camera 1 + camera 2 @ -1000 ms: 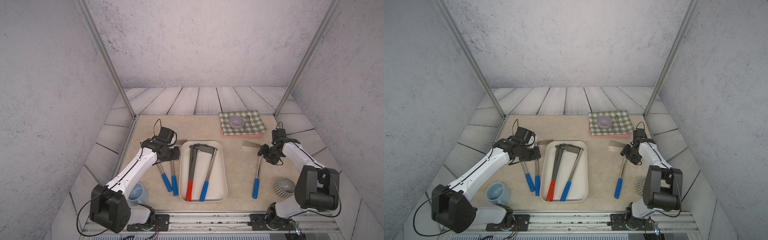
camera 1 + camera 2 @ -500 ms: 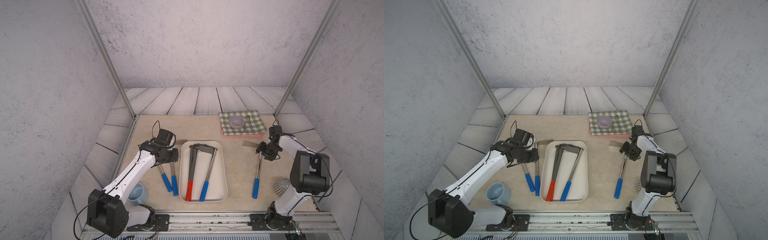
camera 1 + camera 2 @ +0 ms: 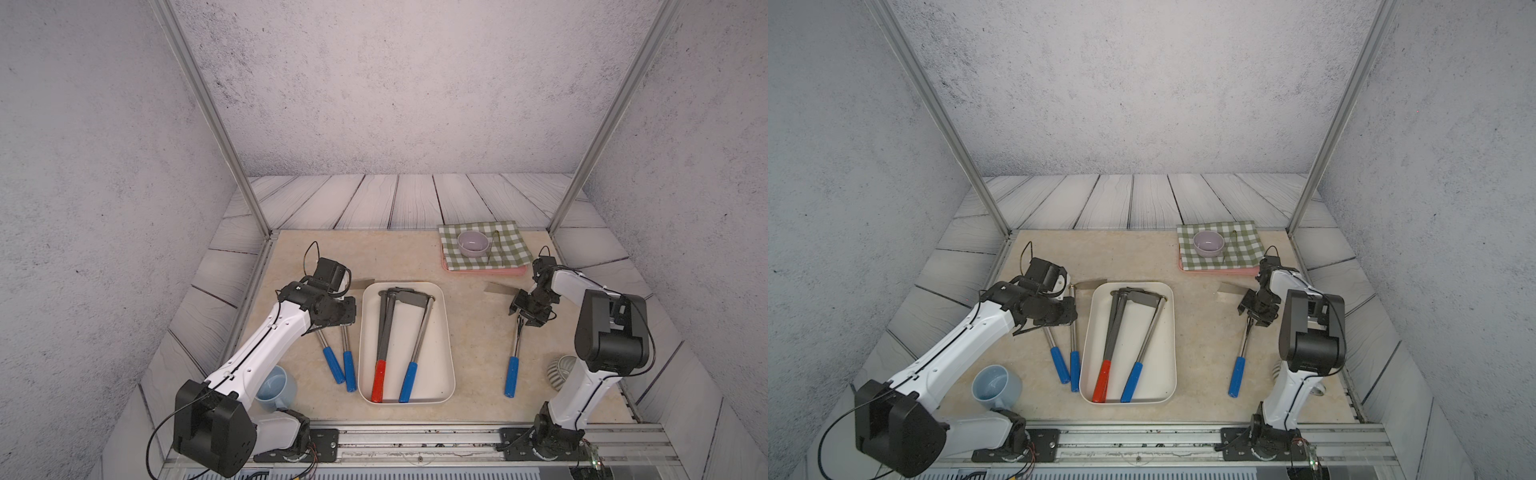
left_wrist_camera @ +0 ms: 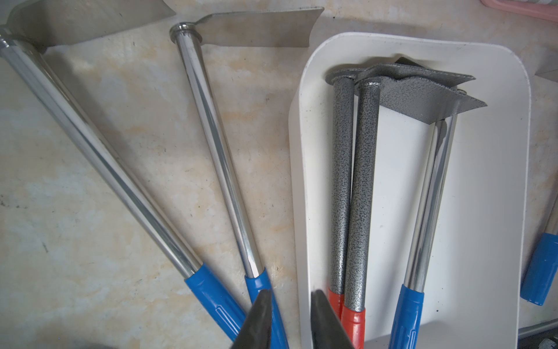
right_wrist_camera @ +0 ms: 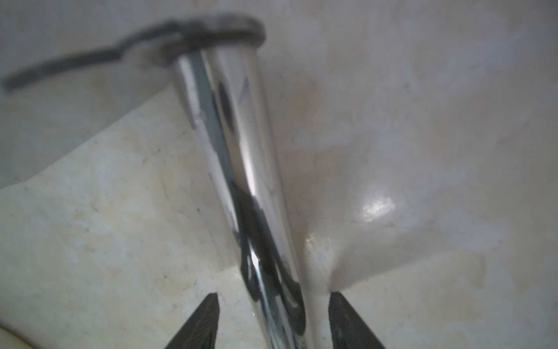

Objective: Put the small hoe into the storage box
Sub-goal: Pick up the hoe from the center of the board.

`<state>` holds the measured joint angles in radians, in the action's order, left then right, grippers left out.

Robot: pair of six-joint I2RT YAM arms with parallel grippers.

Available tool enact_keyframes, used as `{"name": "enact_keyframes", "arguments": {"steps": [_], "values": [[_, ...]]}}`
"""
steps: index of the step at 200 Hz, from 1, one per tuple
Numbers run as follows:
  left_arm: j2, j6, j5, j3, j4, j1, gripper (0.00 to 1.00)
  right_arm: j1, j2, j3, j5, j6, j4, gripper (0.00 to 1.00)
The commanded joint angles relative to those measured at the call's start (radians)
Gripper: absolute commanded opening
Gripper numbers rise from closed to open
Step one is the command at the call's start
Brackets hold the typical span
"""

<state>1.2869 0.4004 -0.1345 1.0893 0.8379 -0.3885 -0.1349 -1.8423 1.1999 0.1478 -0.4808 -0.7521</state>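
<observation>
The storage box (image 3: 437, 332), a cream-white tray at the table's middle, holds three hoes: two with grey shafts and red grips (image 4: 341, 181), one chrome with a blue grip (image 3: 409, 386). To its right a small hoe (image 3: 516, 343) with a chrome shaft and blue grip lies on the table. My right gripper (image 3: 525, 318) is low over its shaft near the blade; in the right wrist view the gripper (image 5: 273, 297) is open, with the shaft (image 5: 241, 157) between the fingers and gaps on both sides. Two more blue-gripped hoes (image 3: 332, 365) lie left of the box, below my left gripper (image 4: 290, 305), which is slightly open and empty.
A pink tray with a green checked cloth (image 3: 505, 249) and a lilac bowl (image 3: 472, 243) sits at the back right. A pale blue cup (image 3: 276, 386) stands by the left arm's base. A white ribbed object (image 3: 559, 370) lies by the right arm's base.
My right arm has folded in and its gripper has dropped lower over the right hoe's shaft, jaws narrowing a little. The left arm has barely moved.
</observation>
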Motion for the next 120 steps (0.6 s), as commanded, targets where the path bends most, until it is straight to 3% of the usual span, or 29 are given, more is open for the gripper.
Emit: {"name": "enact_keyframes", "arguments": {"steps": [1, 120], "values": [[-0.021, -0.008, 0.012, -0.008, 0.025, 0.0, 0.27, -0.004, -0.016, 0.013, 0.004, 0.015, -0.029, 0.58], [-0.027, -0.012, 0.022, 0.0, 0.025, 0.0, 0.27, -0.004, -0.048, -0.002, -0.014, 0.028, -0.035, 0.42]]}}
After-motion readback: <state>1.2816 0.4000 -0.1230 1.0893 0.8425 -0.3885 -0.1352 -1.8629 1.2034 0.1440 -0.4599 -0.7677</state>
